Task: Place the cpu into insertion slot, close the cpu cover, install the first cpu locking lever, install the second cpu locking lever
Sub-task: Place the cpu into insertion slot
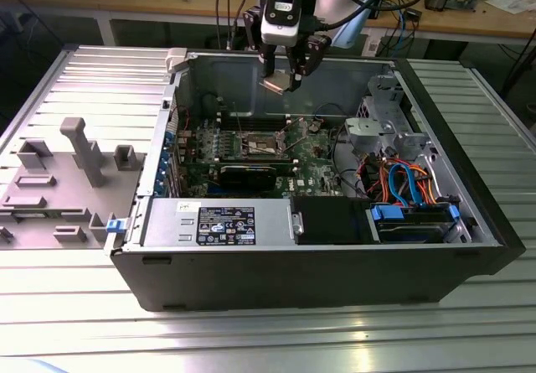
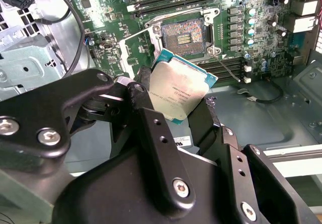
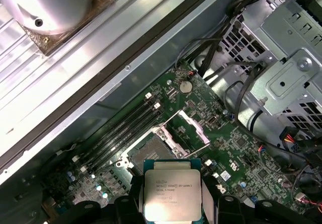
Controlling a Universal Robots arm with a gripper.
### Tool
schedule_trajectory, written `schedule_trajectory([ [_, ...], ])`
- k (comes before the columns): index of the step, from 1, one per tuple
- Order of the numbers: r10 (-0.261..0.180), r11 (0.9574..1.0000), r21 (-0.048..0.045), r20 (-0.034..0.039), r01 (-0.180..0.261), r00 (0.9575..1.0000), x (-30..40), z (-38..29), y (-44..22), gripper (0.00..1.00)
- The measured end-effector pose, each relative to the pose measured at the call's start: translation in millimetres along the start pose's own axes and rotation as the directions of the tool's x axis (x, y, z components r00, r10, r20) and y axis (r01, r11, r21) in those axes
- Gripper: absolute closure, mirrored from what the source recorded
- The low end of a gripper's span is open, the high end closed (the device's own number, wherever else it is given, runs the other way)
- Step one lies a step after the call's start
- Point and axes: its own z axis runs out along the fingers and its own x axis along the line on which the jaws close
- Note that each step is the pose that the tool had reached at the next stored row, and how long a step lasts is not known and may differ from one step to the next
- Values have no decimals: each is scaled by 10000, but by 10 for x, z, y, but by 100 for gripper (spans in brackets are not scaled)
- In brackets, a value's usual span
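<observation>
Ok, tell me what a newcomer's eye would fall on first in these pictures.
First the cpu, silver-grey top showing, clamped in the gripper above the motherboard. Next the insertion slot on that board, empty, its dark contact field bare. In the exterior view, the big open computer case lies on its side on a ribbed metal table.

cpu (image 2: pixel 181 90) between fingers (image 2: pixel 142 83), above case (image 1: pixel 251 268) | insertion slot (image 2: pixel 183 32) on motherboard (image 2: pixel 103 15), in case

cpu (image 3: pixel 172 194) top dull silver metal; fingers (image 2: pixel 157 133) matt black
</observation>
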Motion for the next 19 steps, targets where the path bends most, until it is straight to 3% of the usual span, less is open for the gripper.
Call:
schedule_trajectory([
  [19, 81, 10000, -1, 7, -81, 10000, 0, 0, 0, 46],
])
